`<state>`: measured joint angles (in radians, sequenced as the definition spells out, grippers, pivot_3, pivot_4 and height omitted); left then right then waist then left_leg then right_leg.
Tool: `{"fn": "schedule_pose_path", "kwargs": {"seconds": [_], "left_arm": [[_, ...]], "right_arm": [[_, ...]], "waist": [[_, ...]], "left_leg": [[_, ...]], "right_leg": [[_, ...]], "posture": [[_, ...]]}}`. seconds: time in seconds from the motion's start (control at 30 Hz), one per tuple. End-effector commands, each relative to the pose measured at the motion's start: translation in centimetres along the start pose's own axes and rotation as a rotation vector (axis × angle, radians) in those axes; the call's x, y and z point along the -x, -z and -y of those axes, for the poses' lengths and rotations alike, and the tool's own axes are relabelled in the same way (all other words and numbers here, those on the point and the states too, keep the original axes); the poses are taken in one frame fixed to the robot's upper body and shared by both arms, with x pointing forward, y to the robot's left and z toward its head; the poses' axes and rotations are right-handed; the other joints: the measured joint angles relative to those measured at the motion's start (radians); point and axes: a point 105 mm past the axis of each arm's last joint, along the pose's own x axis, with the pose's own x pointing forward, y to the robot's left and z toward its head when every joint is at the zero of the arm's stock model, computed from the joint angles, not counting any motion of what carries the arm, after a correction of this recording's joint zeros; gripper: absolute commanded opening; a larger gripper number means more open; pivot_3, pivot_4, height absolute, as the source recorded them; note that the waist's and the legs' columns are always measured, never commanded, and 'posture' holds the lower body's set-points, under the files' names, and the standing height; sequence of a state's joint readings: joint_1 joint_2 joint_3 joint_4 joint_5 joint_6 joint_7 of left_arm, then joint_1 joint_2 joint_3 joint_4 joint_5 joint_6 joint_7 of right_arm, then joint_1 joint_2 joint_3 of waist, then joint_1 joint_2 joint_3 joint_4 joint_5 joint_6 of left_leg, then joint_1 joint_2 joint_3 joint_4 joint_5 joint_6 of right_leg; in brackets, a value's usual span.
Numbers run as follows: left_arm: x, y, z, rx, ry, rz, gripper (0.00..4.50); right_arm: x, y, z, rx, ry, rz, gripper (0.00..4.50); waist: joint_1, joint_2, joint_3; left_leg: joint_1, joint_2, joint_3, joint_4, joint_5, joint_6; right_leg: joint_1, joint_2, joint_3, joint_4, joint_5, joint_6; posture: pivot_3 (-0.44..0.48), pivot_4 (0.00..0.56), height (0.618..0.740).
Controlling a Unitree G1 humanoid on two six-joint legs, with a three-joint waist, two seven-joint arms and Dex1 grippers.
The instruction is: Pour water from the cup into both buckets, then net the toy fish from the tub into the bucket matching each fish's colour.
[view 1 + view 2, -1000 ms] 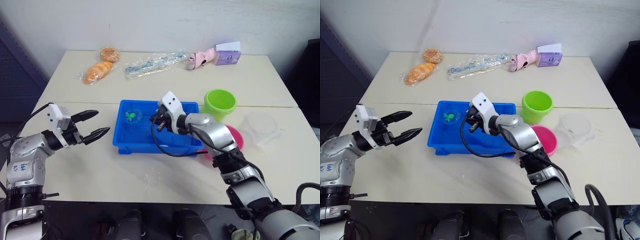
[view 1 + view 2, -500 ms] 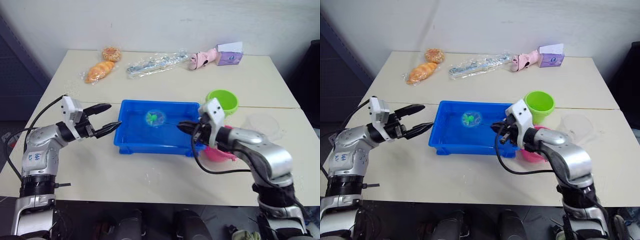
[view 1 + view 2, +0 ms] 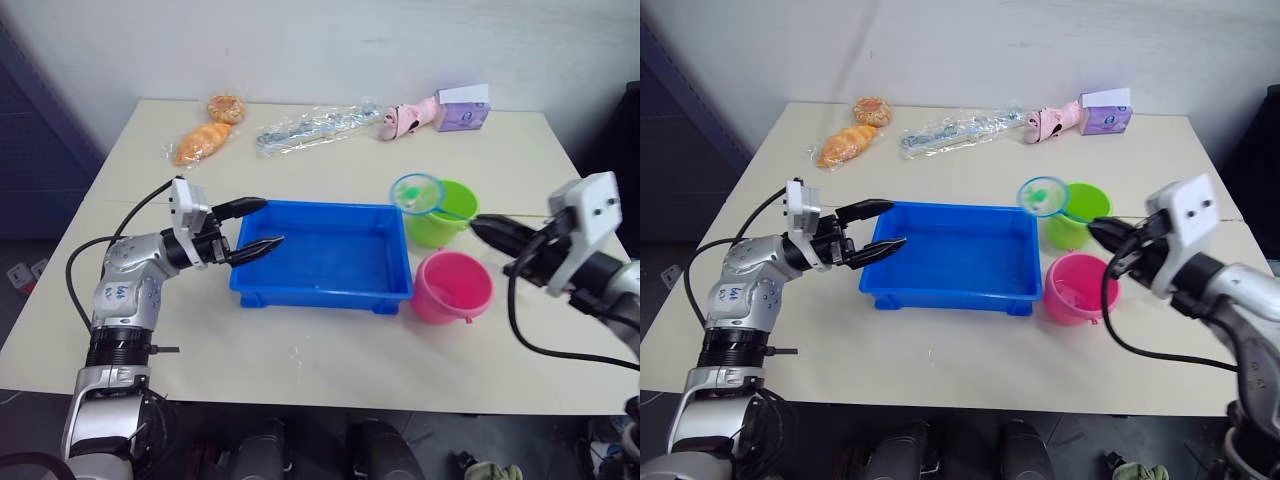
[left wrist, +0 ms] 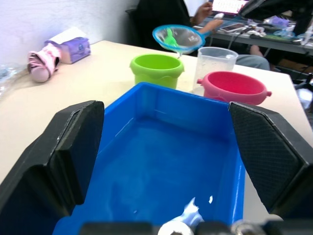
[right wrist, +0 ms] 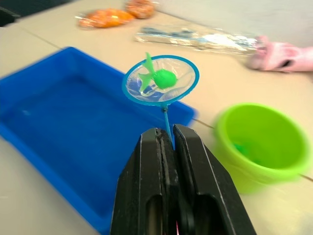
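Note:
The blue tub (image 3: 320,258) sits mid-table, with the lime green bucket (image 3: 447,212) and the pink bucket (image 3: 455,286) to its right. My right gripper (image 3: 480,227) is shut on the net's thin handle. The net (image 3: 416,191) hangs in the air at the green bucket's left rim, near the tub's far right corner. A green toy fish (image 5: 159,77) lies in its mesh. My left gripper (image 3: 272,222) is open over the tub's left rim, holding nothing. The clear cup (image 4: 214,62) stands behind the pink bucket.
Along the table's far edge lie a bagged croissant (image 3: 198,144), a doughnut (image 3: 226,106), a long clear plastic bag (image 3: 315,126), a pink toy (image 3: 406,116) and a purple box (image 3: 463,108). A person (image 4: 205,10) sits at a desk beyond the table.
My right gripper lifted the net with the green fish out of the tub and swung it right to the green bucket. My left gripper moved right to the tub's left rim.

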<state>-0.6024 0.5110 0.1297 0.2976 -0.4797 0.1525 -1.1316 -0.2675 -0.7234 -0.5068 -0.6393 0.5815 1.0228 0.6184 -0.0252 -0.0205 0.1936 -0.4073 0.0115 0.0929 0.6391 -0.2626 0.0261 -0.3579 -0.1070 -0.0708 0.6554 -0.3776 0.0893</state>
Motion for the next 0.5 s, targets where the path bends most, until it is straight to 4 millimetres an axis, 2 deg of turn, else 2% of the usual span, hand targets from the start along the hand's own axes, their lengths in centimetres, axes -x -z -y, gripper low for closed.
{"fn": "schedule_pose_path", "kwargs": {"seconds": [0.03,0.23,0.5], "left_arm": [[-1.4,-0.7,0.3,-0.017,0.046,0.033,4.36],[-2.7,-0.6,0.8,-0.015,0.076,0.064,4.36],[-3.6,-0.5,1.4,-0.013,0.095,0.073,4.36]], "right_arm": [[1.4,-0.1,4.4,0.216,0.198,-0.034,0.00],[0.3,1.4,7.4,0.484,0.306,-0.103,0.00],[-1.6,2.5,8.7,1.008,0.266,-0.193,0.00]], "waist": [[0.001,0.000,0.000],[-0.002,0.000,0.000],[0.000,0.000,0.000]], "left_leg": [[0.000,0.000,0.000,0.000,0.000,0.000],[0.001,0.000,0.001,0.000,0.001,-0.001],[0.001,0.001,0.001,0.001,0.002,-0.002]], "right_leg": [[0.000,0.000,0.000,-0.001,0.000,0.000],[0.001,0.001,0.001,-0.001,0.000,0.000],[0.000,0.002,0.001,0.000,0.000,0.000]], "posture": [[0.000,0.150,0.740],[0.000,0.150,0.740],[0.000,0.150,0.740]]}}
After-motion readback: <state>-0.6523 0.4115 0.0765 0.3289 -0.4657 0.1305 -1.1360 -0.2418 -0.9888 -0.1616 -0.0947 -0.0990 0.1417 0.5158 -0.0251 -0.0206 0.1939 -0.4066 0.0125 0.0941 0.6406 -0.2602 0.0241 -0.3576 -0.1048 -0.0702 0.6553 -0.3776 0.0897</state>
